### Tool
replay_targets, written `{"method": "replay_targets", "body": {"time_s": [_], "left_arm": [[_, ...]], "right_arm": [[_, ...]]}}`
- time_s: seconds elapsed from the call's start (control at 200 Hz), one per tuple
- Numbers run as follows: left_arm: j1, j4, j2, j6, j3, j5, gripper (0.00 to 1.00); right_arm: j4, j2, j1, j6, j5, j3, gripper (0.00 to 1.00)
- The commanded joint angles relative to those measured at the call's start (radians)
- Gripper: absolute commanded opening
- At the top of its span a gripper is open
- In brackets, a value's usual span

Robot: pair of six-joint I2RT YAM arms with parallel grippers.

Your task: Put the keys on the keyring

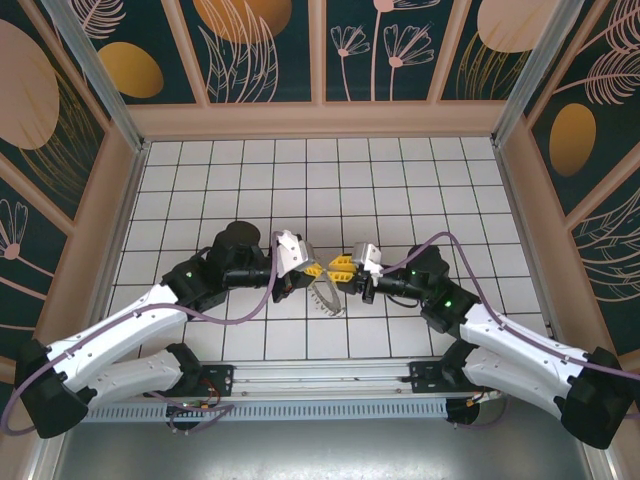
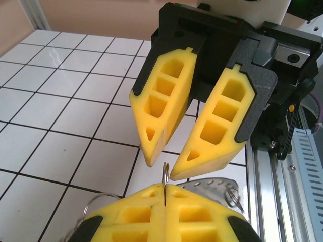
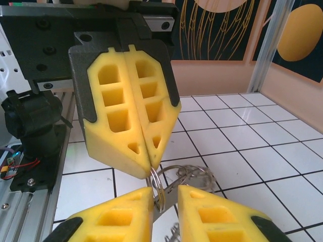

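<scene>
My two grippers meet tip to tip above the middle of the tiled floor. The left gripper (image 1: 312, 270) (image 2: 165, 187) (image 3: 150, 169) is shut on the edge of a thin silvery keyring (image 2: 165, 171) (image 3: 157, 179), held upright. The right gripper (image 1: 340, 268) (image 2: 163, 169) (image 3: 165, 194) has its jaws a little apart around that ring. A flat silvery key (image 3: 169, 197) (image 2: 212, 184) (image 1: 325, 295) hangs between and below the right fingers. Whether they press on it is unclear.
More small silvery rings (image 3: 192, 172) (image 2: 233, 195) dangle from the bunch, and one loop (image 2: 93, 204) shows beside my left finger. The metal rail (image 1: 320, 378) with the arm bases runs along the near edge. Patterned walls (image 1: 320, 50) enclose the white tiles.
</scene>
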Motion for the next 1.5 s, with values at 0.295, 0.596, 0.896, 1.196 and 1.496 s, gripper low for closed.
{"method": "replay_targets", "body": {"time_s": [0.295, 0.596, 0.896, 1.196, 1.496], "left_arm": [[-0.001, 0.003, 0.005, 0.019, 0.041, 0.031, 0.0], [-0.002, 0.0, 0.005, 0.019, 0.042, 0.04, 0.0], [-0.001, 0.01, 0.003, 0.015, 0.038, 0.038, 0.0], [-0.002, 0.122, -0.083, -0.042, -0.058, -0.029, 0.32], [-0.001, 0.252, -0.131, -0.099, -0.119, 0.073, 0.31]], "right_arm": [[-0.005, 0.022, 0.023, -0.036, 0.011, 0.046, 0.14], [-0.023, 0.037, 0.029, -0.044, 0.024, 0.055, 0.1], [-0.042, 0.039, 0.041, -0.063, 0.032, 0.056, 0.0], [0.014, -0.056, 0.033, -0.038, -0.059, 0.021, 0.0], [0.178, -0.049, 0.022, 0.09, -0.159, -0.01, 0.0]]}}
